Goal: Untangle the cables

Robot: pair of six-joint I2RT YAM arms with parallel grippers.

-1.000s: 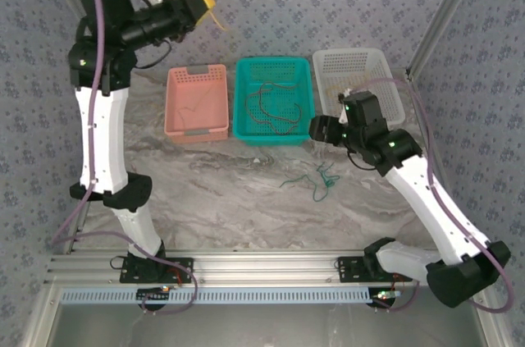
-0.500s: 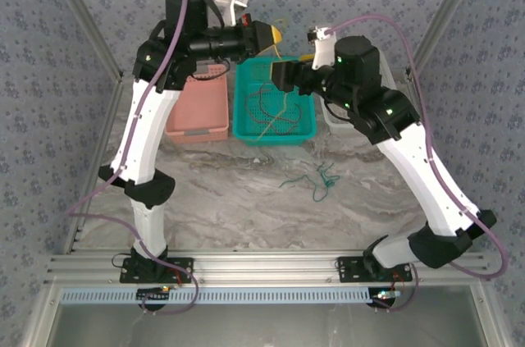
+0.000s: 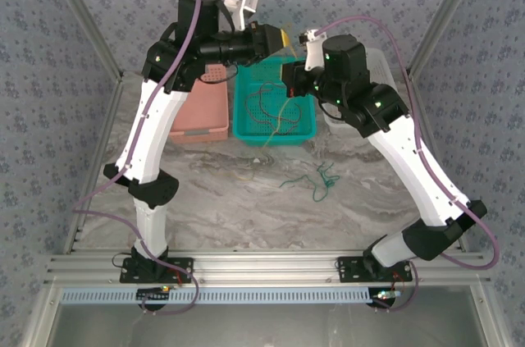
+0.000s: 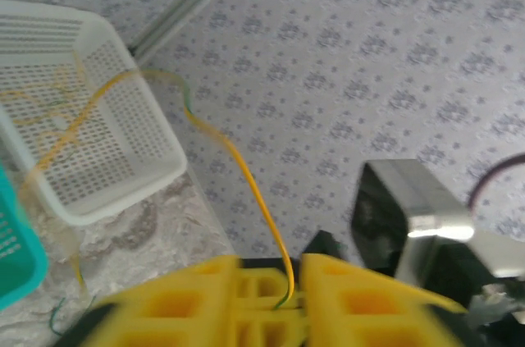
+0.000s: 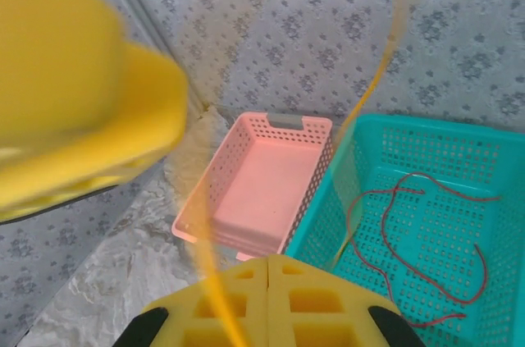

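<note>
Right wrist view: right jaws clamp yellow cable (image 5: pixel 369 89); left jaws slightly parted.

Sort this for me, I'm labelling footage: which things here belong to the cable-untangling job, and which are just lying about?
Job:
yellow cable, strung in the air
red cable, in the teal basket
green cable, on the table

Lying about:
pink basket
white basket
</note>
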